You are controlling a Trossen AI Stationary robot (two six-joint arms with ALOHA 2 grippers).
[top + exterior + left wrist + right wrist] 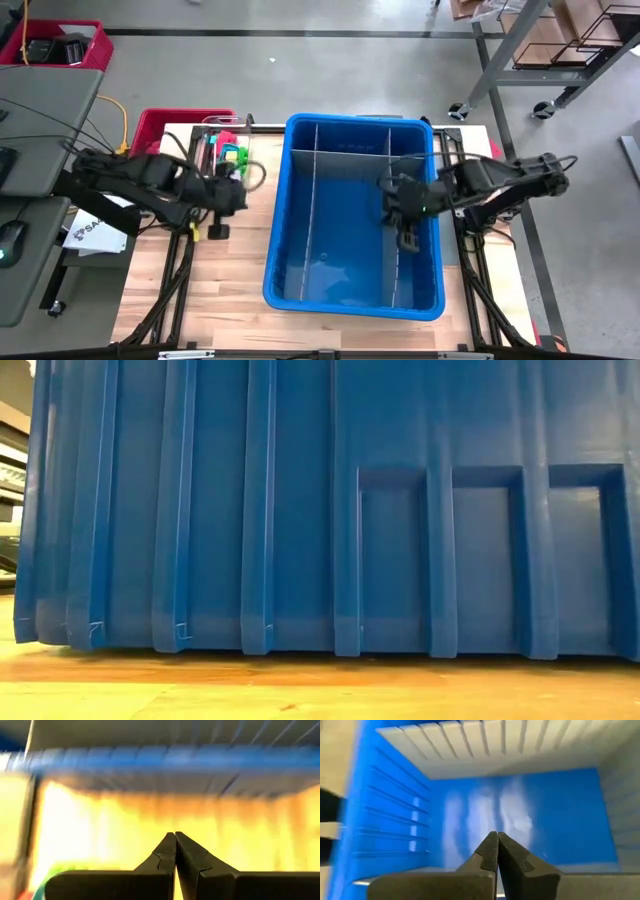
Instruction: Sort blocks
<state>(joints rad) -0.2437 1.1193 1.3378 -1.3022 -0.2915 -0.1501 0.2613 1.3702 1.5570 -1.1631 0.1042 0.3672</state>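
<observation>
The blocks (232, 153) lie in a small heap of green, pink and teal pieces on the wooden table, just left of the blue bin's far left corner. The blue bin (352, 295) stands mid-table, split by thin grey divider panels (312, 210). My left gripper (235, 198) hovers shut over the table between the blocks and the bin's left wall, holding nothing (175, 837). My right gripper (408, 238) hangs shut above the bin's right-hand part, over bare blue floor (497, 836). In the low view neither gripper shows.
The bin's ribbed wall (300, 510) fills the low view. A red crate (165, 125) stands beyond the table's far left corner, next to the blocks. Bare wooden table (225, 290) lies left of the bin toward the near edge. A desk with a mouse (10, 245) is at far left.
</observation>
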